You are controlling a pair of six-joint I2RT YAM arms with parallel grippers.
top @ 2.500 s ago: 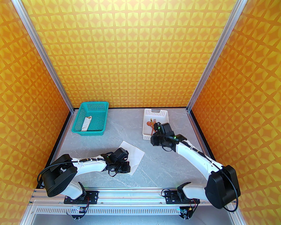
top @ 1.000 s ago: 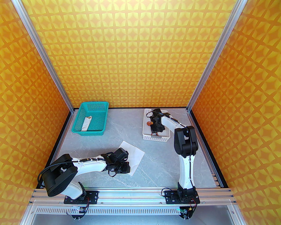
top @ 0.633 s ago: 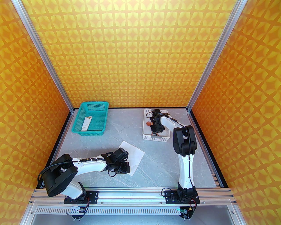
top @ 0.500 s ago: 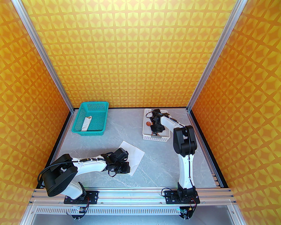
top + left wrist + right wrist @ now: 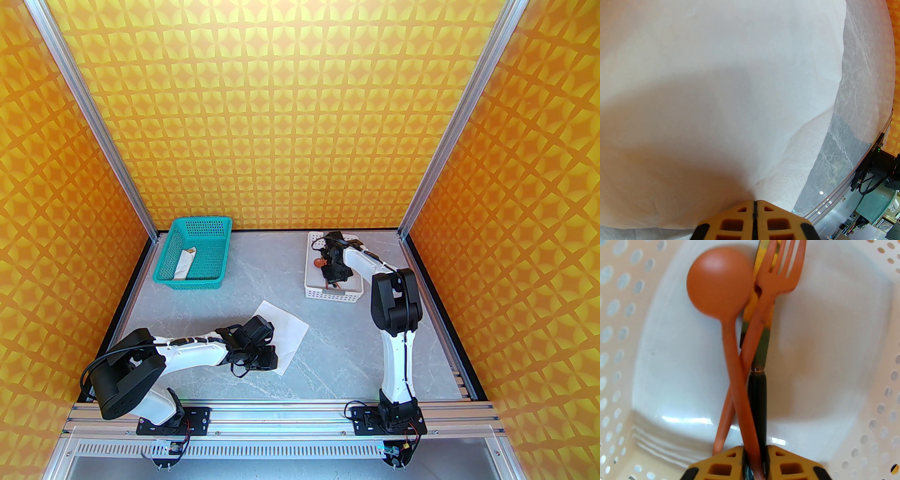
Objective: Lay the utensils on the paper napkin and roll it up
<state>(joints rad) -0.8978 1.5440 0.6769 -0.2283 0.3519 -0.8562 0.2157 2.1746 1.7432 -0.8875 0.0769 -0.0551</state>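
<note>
Low in the top view, the left gripper [image 5: 754, 204] rests with its fingers together on the near corner of the paper napkin [image 5: 287, 324]. I cannot tell whether it pinches a fold.

Higher up, inside the white basket [image 5: 614, 338], the right gripper [image 5: 754, 451] is clamped on the utensils [image 5: 738, 385]. The spoon [image 5: 719, 279] and knife [image 5: 758, 392] handles sit between its jaws, and the fork [image 5: 778, 275] ends just outside them.

This looks like the pickup step. The next move calls for a straight lift clear of the basket walls, which may leave the fork behind, then a pass over open table to the napkin.

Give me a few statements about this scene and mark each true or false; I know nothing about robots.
1. The spoon, fork and knife are in the white basket. True.
2. The right end effector hangs wide open above them. False: its jaws are closed round the spoon and knife handles.
3. The paper napkin sits in the teal basket. False: it lies on the table, under the left end effector.
4. The left end effector is shut. True.
</note>
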